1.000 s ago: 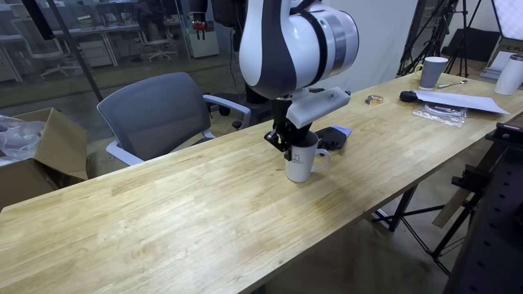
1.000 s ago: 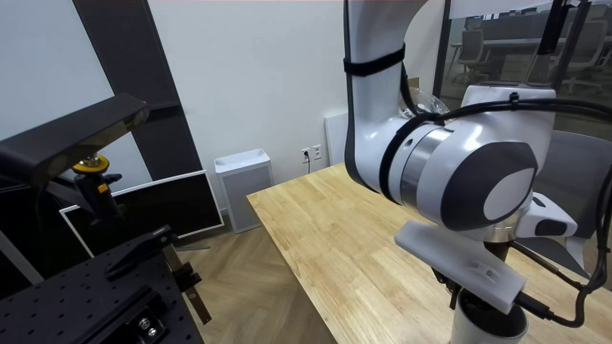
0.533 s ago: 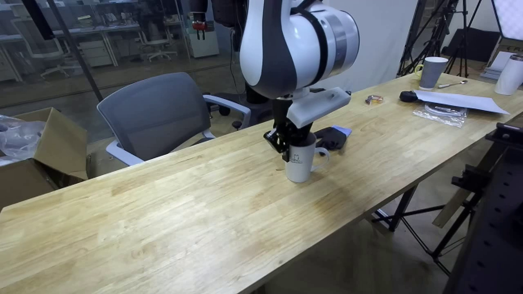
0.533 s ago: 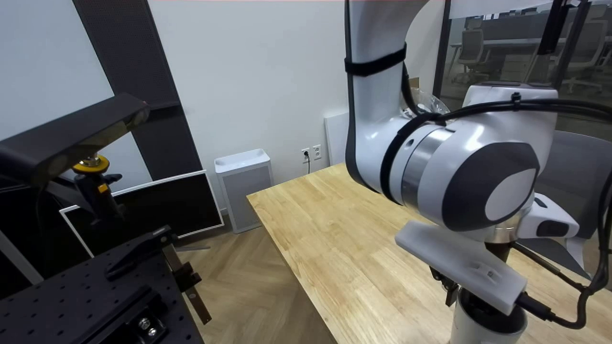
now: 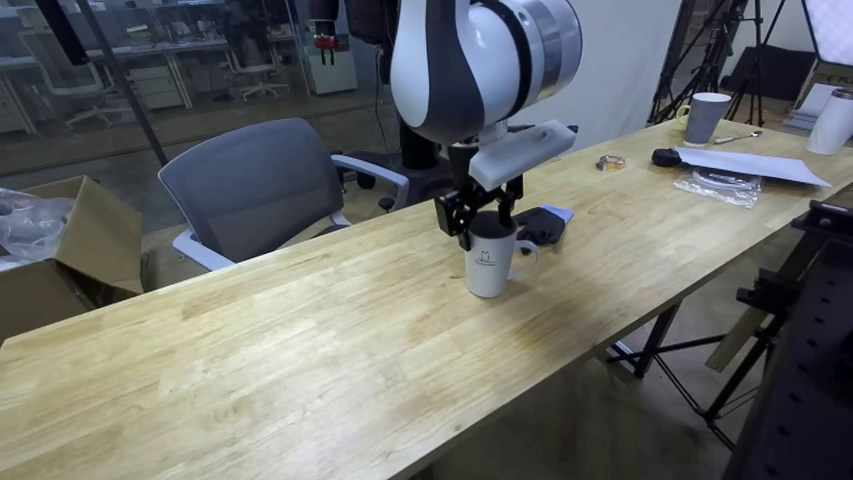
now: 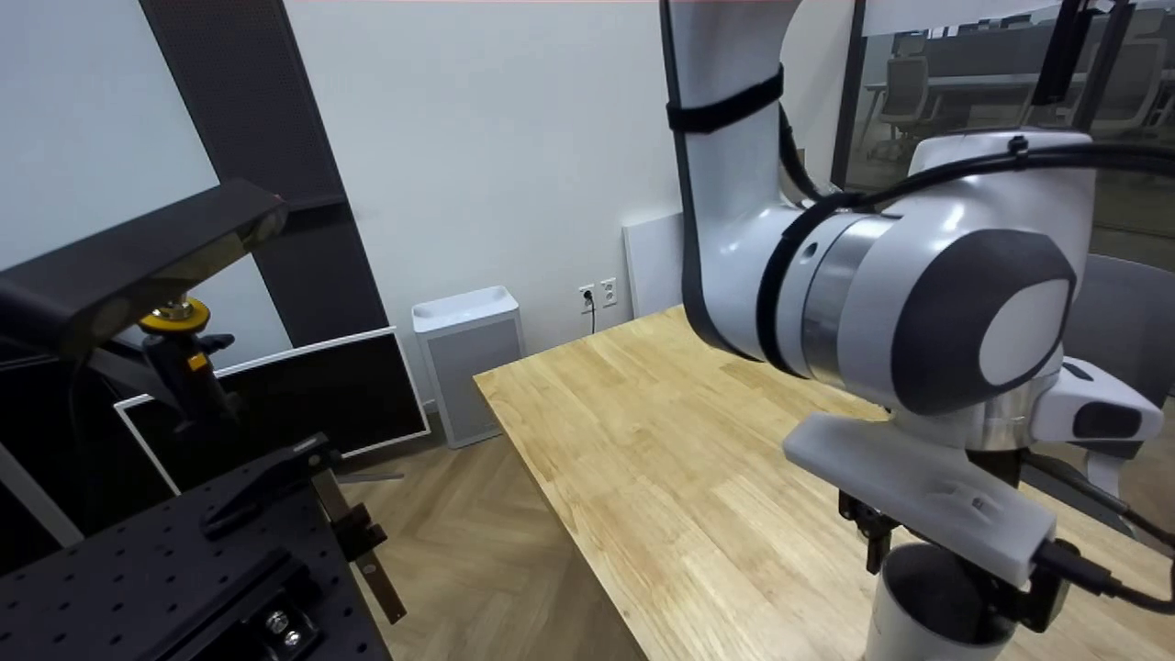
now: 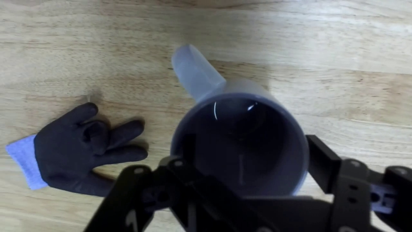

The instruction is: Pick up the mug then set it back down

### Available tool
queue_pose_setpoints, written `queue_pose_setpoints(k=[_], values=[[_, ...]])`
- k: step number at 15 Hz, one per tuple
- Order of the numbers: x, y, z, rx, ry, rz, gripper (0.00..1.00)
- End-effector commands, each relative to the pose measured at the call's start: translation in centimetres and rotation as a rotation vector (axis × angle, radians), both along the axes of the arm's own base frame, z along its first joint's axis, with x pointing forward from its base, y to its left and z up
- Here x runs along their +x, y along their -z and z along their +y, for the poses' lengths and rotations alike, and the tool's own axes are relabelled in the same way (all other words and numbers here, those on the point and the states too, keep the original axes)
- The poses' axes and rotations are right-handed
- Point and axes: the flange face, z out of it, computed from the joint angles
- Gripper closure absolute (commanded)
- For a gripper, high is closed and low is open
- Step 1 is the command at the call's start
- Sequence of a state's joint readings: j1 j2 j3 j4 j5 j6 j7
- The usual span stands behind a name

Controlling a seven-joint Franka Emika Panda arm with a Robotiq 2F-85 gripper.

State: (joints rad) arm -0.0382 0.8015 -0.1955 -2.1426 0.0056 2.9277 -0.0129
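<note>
The white mug [image 5: 488, 275] stands upright on the wooden table, a small drawing on its side. In the wrist view I look into the dark inside of the mug [image 7: 244, 129], with its handle pointing to the upper left. My gripper [image 5: 485, 235] is open just over the rim, its fingers spread about as wide as the mug. One black finger [image 7: 324, 161] stands outside the rim on the right. The other overlaps the left rim; whether it touches cannot be told. The mug [image 6: 883, 629] is cut off at the bottom of an exterior view.
A black glove with a lilac cuff [image 7: 67, 151] lies close to the mug. Farther along the table are a grey cup [image 5: 706, 120], a spoon [image 5: 738, 137], a white sheet [image 5: 750, 162], a bagged cable [image 5: 723, 183] and a white tumbler [image 5: 832, 123]. A chair [image 5: 260, 187] stands alongside.
My gripper has let go and spread its fingers, then risen a little from inside the mug's mouth to its rim. The mug has stayed in place on the table.
</note>
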Motion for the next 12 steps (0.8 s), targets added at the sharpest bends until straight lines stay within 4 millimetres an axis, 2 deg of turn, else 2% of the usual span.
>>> queue_pose_setpoints(k=[1,8,9,12], values=[[1.1,-2.3,0.3,-0.044,0.055,0.025,0.0],[1.7,-5.2,0.9,-0.04,0.042,0.084,0.0],[1.8,-3.9,0.6,-0.037,0.036,0.058,0.0],[1.8,-3.9,0.6,-0.034,0.032,0.064,0.0]])
